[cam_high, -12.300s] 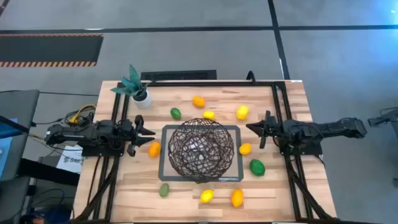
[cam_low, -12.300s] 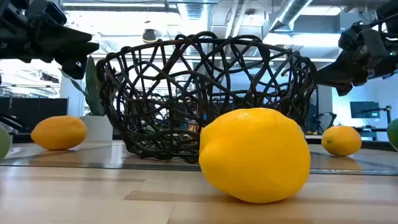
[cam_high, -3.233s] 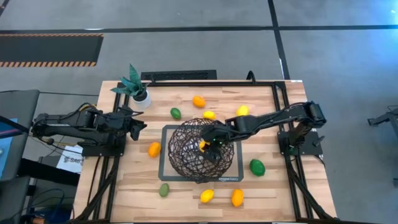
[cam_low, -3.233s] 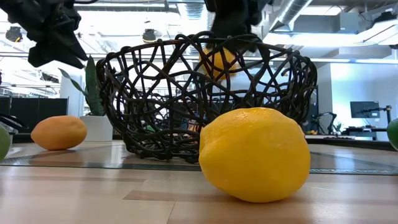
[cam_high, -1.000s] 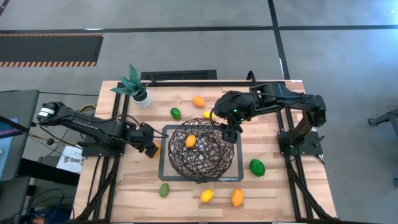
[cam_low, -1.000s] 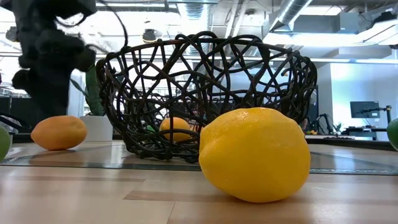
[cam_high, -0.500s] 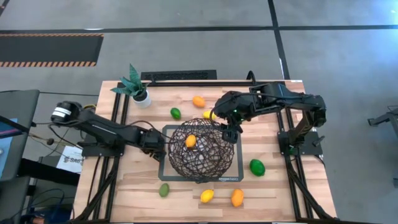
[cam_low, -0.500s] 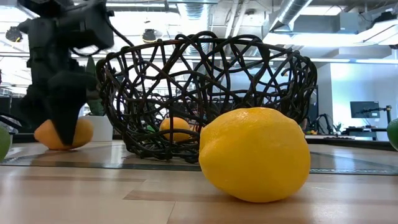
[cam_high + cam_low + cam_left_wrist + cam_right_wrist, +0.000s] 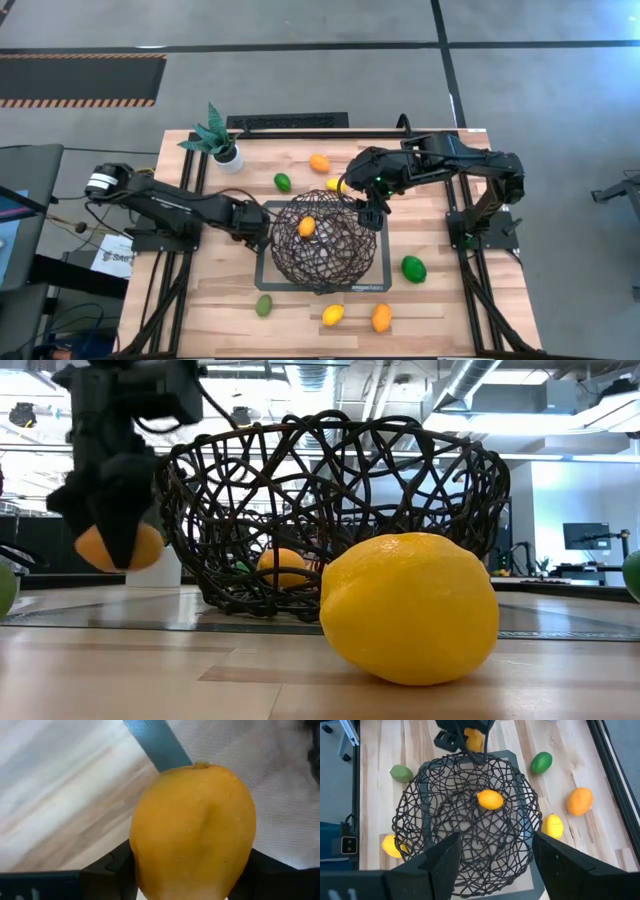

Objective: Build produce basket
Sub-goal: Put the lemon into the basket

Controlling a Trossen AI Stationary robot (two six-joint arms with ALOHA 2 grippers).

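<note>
My left gripper (image 9: 115,545) is clamped on an orange fruit (image 9: 194,830) and has lifted it clear of the tabletop (image 9: 440,310); half a second ago it sat low on the wood. The fruit now hangs just beside the wire basket (image 9: 323,240), over the left edge of the grey-framed mat (image 9: 266,268). One orange fruit in the basket (image 9: 490,799) lies where it was. My right gripper (image 9: 368,215) hovers with fingers spread over the basket's right rim, unchanged. A large yellow lemon (image 9: 410,608) sits near the tabletop's front edge, and a green lime (image 9: 413,268) lies right of the mat.
</note>
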